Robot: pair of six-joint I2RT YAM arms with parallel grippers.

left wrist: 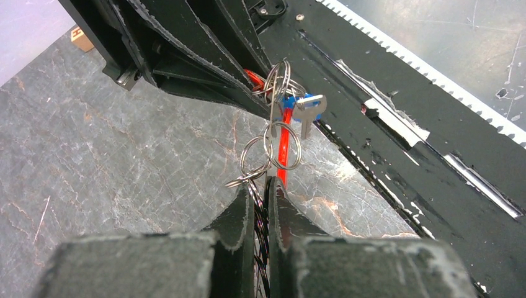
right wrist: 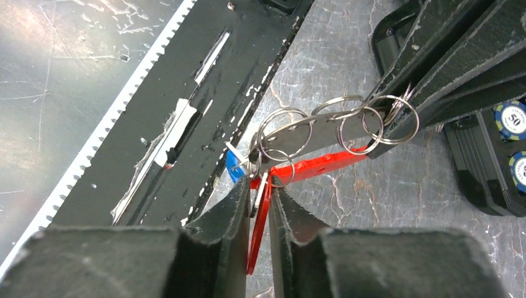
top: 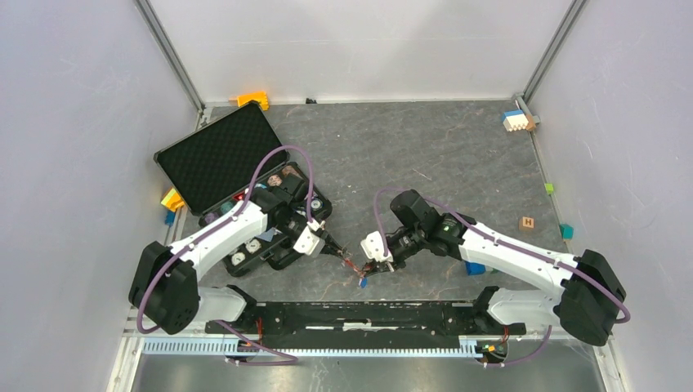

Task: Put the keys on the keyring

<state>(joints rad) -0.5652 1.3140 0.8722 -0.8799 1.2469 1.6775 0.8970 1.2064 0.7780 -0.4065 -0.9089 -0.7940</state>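
Both grippers meet over the near middle of the table with the keyring (top: 351, 265) stretched between them. My left gripper (left wrist: 265, 184) is shut on the keyring's metal rings. Metal rings (left wrist: 275, 148) and the long red clip (left wrist: 284, 149) hang just past its fingertips. My right gripper (right wrist: 258, 189) is closing on a flat red piece (right wrist: 255, 233) with a metal blade beside it, apparently the red-headed key. The blue-headed key (right wrist: 234, 167) hangs at the ring cluster beside the right fingertips and also shows in the left wrist view (left wrist: 305, 107). The chain of rings (right wrist: 322, 127) runs to the left fingers (right wrist: 428, 68).
An open black case (top: 216, 155) with poker chips (right wrist: 512, 121) lies at the left, close behind my left arm. A black rail (top: 359, 314) runs along the near edge. Small blocks lie around: orange (top: 253, 100), white-blue (top: 515, 120), wooden (top: 527, 222), blue (top: 475, 268).
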